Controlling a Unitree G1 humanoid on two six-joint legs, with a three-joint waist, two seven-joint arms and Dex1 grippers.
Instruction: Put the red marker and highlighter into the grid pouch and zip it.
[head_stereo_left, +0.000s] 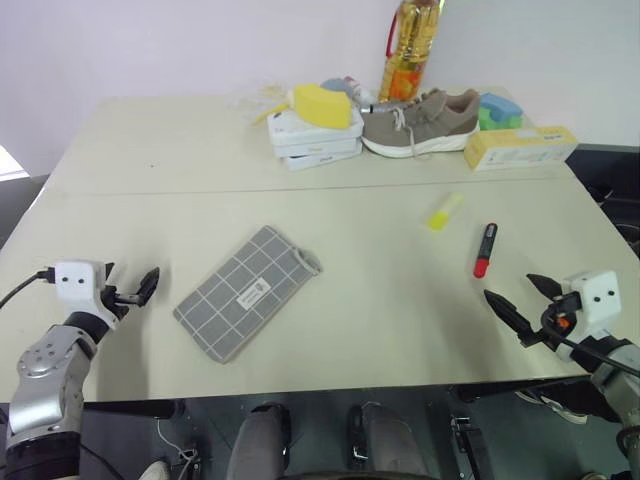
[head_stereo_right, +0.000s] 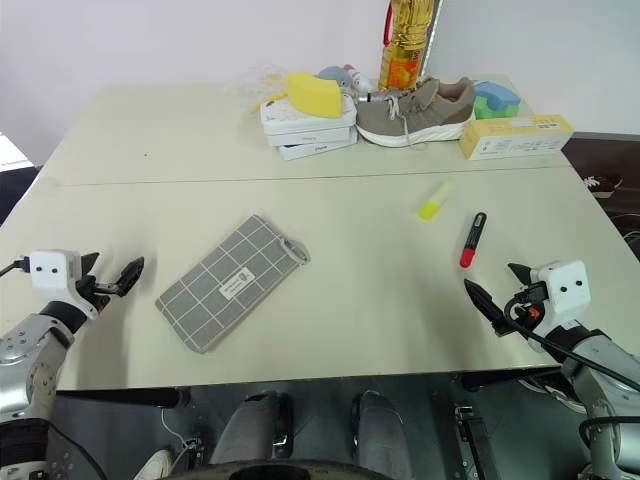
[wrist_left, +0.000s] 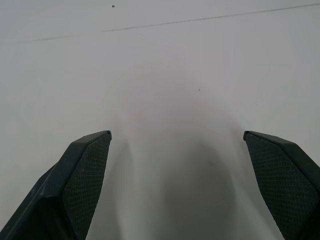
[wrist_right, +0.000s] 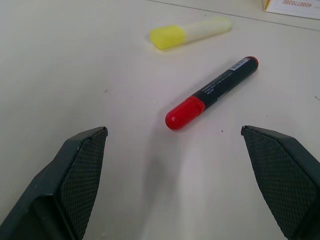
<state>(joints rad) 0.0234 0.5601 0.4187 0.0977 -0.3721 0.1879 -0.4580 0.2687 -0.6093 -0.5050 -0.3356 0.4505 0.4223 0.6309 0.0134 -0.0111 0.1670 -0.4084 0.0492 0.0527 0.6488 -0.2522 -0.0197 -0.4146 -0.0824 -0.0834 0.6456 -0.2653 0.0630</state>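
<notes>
The grid pouch (head_stereo_left: 247, 290), grey with white lines and a small white label, lies flat and slanted on the table left of centre. The highlighter (head_stereo_left: 444, 211) lies right of centre, and the red marker (head_stereo_left: 485, 249), black-barrelled with a red cap, is a little in front of it to the right. My right gripper (head_stereo_left: 520, 297) hovers open near the table's front right, a short way in front of the marker (wrist_right: 212, 92) and highlighter (wrist_right: 190, 32), with nothing between its fingers. At the front left my left gripper (head_stereo_left: 133, 285) stands open and empty over bare table, to the left of the pouch.
Along the table's back edge stand stacked white boxes (head_stereo_left: 315, 140) with a yellow sponge (head_stereo_left: 322, 103) on top, a tan shoe (head_stereo_left: 420, 120), an oil bottle (head_stereo_left: 408, 45), a green-blue sponge (head_stereo_left: 498, 110) and a long pale-yellow box (head_stereo_left: 520, 147).
</notes>
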